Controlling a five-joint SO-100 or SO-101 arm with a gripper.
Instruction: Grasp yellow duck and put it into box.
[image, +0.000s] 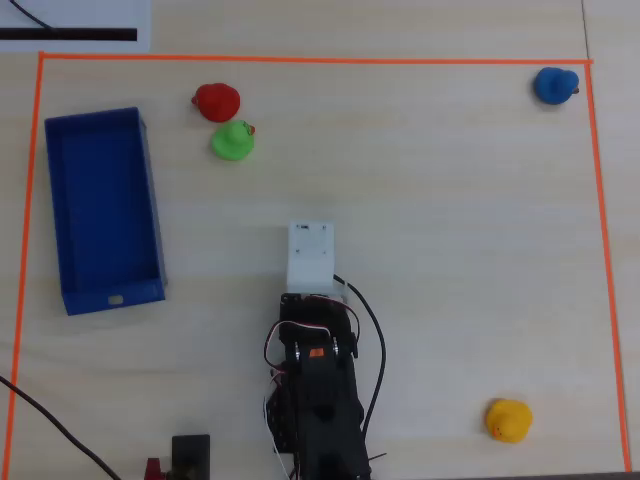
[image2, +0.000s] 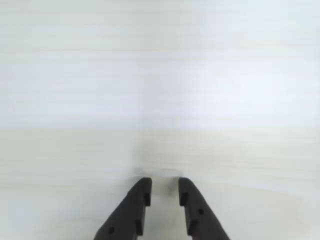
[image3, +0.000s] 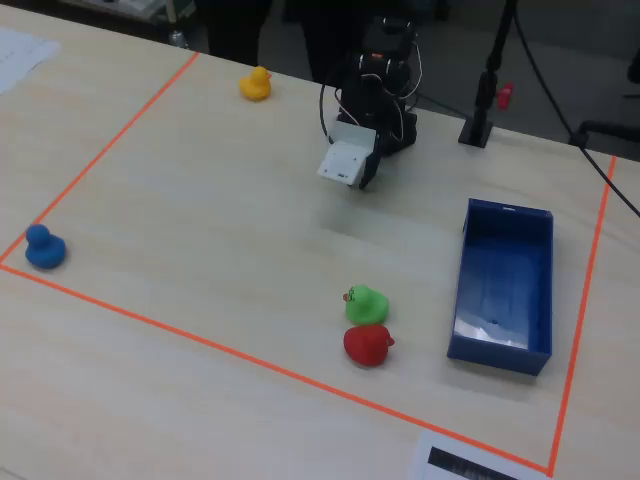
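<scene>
Overhead view: box (image: 100, 205) without ducks, yellow duck (image: 508, 420) well apart.

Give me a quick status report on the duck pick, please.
Gripper empty, jaws slightly apart, above bare table. Yellow duck untouched in the overhead view's lower right corner; box empty at left. Nothing in the way.

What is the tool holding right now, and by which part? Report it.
Nothing. In the wrist view the tool has only a narrow empty gap between its fingers, above bare table. The yellow duck sits untouched, far from the arm.
</scene>
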